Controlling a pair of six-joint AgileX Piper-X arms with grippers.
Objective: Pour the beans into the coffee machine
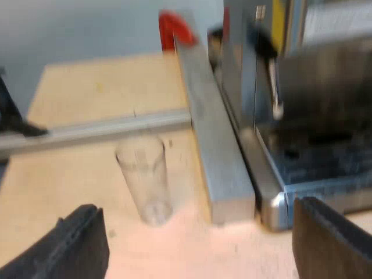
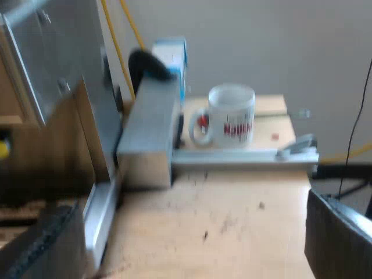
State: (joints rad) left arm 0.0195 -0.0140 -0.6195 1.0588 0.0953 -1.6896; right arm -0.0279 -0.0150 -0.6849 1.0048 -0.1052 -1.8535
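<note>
A clear measuring glass (image 1: 145, 177) stands upright on the wooden table, just beyond my left gripper (image 1: 200, 244), which is open with nothing between its black fingers (image 1: 75, 244). I cannot make out beans in the glass. Beside the glass runs a metal bar, and past it stands the espresso machine (image 1: 302, 116) with its drip tray facing my gripper. My right gripper (image 2: 192, 250) is open over bare wood next to the machine's metal side (image 2: 52, 75). A white mug (image 2: 229, 115) with red print stands farther off on the table.
Metal rails (image 1: 212, 145) cross the table near the glass; a red-capped piece (image 1: 173, 28) sits at one rail's far end. Another rail (image 2: 232, 156) lies before the mug, with a blue and white box (image 2: 171, 58) behind a metal block (image 2: 148, 131).
</note>
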